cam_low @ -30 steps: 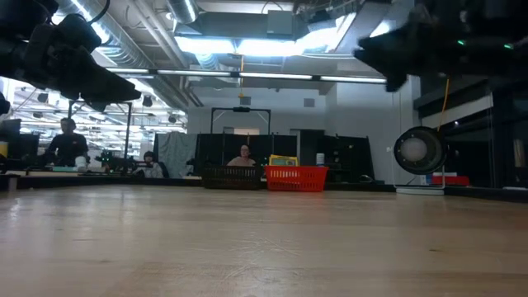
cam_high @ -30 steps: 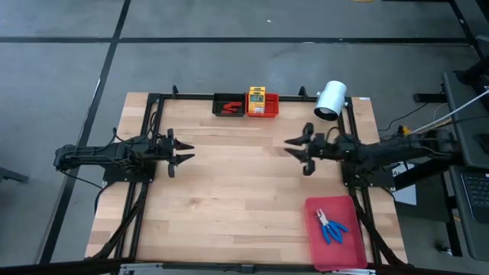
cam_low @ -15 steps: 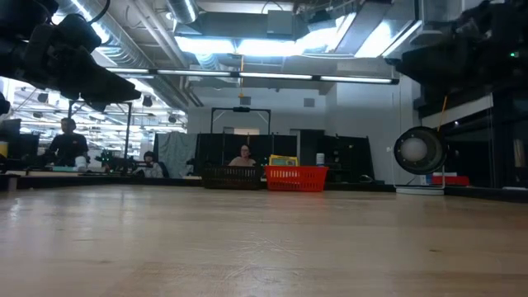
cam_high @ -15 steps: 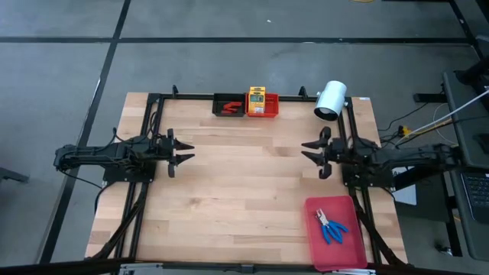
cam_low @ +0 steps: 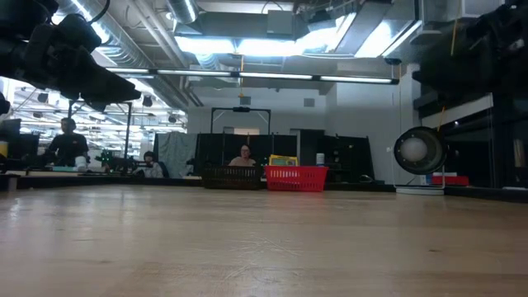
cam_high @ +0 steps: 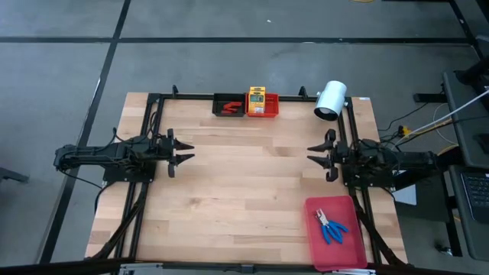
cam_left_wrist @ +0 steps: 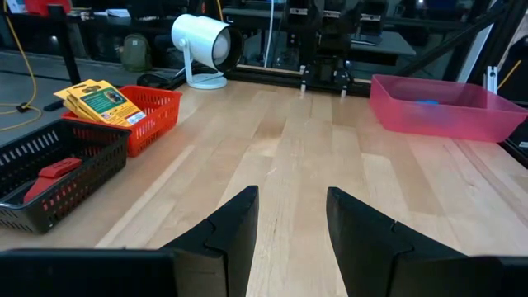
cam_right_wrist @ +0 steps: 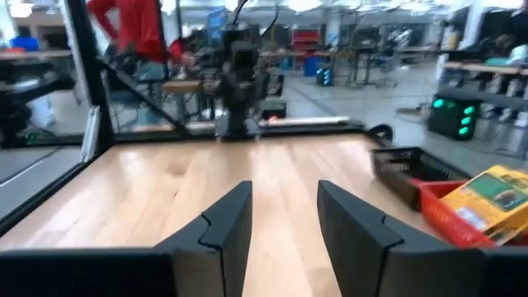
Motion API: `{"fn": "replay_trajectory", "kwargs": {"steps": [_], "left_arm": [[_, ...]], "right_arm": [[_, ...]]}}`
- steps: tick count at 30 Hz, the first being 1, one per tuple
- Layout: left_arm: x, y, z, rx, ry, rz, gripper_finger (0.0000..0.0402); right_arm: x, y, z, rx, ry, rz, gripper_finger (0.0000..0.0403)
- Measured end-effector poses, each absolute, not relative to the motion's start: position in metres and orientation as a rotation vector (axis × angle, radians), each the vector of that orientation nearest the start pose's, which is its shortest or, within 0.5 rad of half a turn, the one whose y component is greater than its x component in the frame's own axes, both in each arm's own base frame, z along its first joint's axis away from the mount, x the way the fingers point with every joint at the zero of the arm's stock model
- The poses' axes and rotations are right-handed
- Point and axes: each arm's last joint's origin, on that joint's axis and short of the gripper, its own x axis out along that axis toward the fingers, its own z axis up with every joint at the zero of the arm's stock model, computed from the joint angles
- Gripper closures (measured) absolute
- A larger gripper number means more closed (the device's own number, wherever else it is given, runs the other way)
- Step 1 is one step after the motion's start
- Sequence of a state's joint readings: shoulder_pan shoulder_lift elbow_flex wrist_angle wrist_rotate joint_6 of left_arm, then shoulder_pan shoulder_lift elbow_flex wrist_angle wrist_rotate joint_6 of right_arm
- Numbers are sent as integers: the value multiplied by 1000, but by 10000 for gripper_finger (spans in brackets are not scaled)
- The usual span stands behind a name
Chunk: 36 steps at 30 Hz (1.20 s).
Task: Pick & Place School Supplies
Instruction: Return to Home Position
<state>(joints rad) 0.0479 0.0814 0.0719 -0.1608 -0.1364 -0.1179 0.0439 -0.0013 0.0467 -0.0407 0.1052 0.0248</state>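
Note:
Yellow-and-green boxes (cam_high: 256,97) stand in the red bin (cam_high: 269,109) at the table's far edge, also seen as boxes (cam_left_wrist: 97,99) in the left wrist view and as one box (cam_right_wrist: 493,195) in the right wrist view. Red pieces (cam_high: 228,107) lie in the black bin (cam_high: 218,101) beside it. Blue-handled tools (cam_high: 332,228) lie in the flat red tray (cam_high: 340,252) at the near right. My left gripper (cam_high: 183,150) hovers open over the table's left part. My right gripper (cam_high: 318,154) hovers open at the right. Neither is near a supply.
A white lamp (cam_high: 330,100) stands at the far right corner, right of the bins. A black frame (cam_high: 155,114) runs along the table's far, left and right sides. Bare wood lies between the two grippers. People sit in the room beyond the table (cam_low: 241,154).
My right gripper has drawn back toward the table's right edge and slightly toward the near edge, staying open. The left arm and all supplies have kept still.

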Motion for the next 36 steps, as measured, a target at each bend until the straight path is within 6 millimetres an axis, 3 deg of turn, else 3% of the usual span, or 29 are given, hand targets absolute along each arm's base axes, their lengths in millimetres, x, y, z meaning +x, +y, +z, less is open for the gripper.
{"fn": "replay_trajectory", "kwargs": {"steps": [8,22,36], "left_arm": [[97,9,166,-110,159,193,261],[97,9,166,-110,159,193,261],[97,9,166,-110,159,193,261]], "right_arm": [[94,7,179,36,-38,145,262],[95,7,175,306,4,159,262],[95,7,175,305,5,159,262]]}}
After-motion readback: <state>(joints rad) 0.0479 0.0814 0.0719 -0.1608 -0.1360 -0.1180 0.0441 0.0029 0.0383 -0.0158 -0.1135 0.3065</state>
